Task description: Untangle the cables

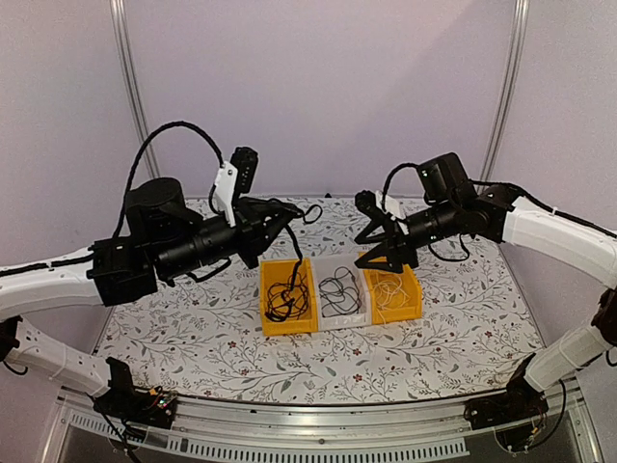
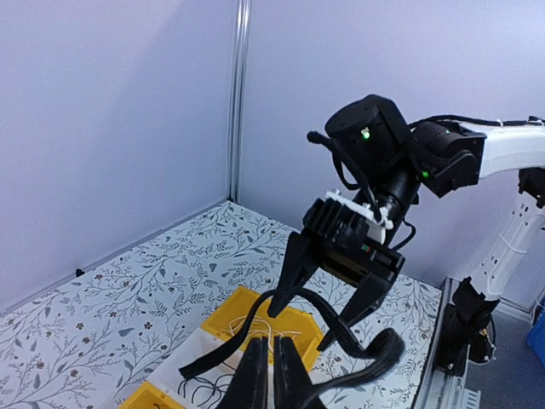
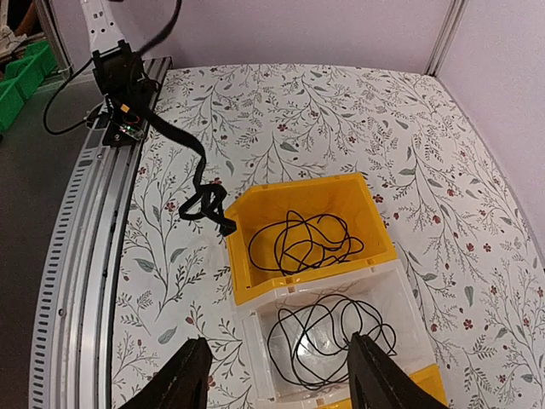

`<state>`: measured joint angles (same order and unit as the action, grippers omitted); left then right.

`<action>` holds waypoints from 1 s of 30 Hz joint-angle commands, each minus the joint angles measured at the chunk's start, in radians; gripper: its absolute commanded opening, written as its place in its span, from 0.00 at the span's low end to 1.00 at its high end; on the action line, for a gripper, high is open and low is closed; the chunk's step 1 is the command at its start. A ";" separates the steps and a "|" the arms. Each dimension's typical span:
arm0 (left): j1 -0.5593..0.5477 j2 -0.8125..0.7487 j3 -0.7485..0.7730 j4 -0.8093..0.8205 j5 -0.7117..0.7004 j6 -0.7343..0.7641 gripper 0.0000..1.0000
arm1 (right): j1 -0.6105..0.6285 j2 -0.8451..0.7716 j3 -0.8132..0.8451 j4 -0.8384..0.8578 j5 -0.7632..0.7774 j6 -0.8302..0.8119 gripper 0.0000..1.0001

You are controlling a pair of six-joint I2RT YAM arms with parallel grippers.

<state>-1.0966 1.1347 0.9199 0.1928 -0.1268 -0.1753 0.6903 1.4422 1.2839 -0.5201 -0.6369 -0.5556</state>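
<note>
Top external: three bins sit in a row mid-table [image 1: 193, 338], touching side to side: left yellow bin [image 1: 264, 289], clear bin [image 1: 339, 262], right yellow bin [image 1: 417, 289]. Black tangle [image 1: 287, 301] is in the left yellow one, second black cable [image 1: 339, 292] lies loosely coiled in the clear one, pale cable [image 1: 388, 292] is in the right yellow one. Just past the bins both arms are up in the air, tips facing each other. Left gripper [image 1: 281, 227] is above the far edge of the left yellow bin. Left wrist view shows its fingers [image 2: 254, 379] pinched nearly together on the held cable [image 2: 336, 324], a black strand hanging from the tip down into the black tangle. Right gripper [image 1: 388, 246] is over the far rim of the right yellow bin, jaws spread wide, nothing between them. Right wrist view agrees, looking down on the left yellow and clear bins.
</note>
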 commanded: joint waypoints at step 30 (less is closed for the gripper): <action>0.241 0.262 0.141 -0.169 -0.030 0.099 0.00 | -0.271 -0.102 -0.348 0.309 0.030 -0.042 0.61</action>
<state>-0.8906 1.3674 1.1206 -0.0223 -0.2020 -0.0547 0.4187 1.3476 0.9524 -0.2306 -0.6010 -0.5884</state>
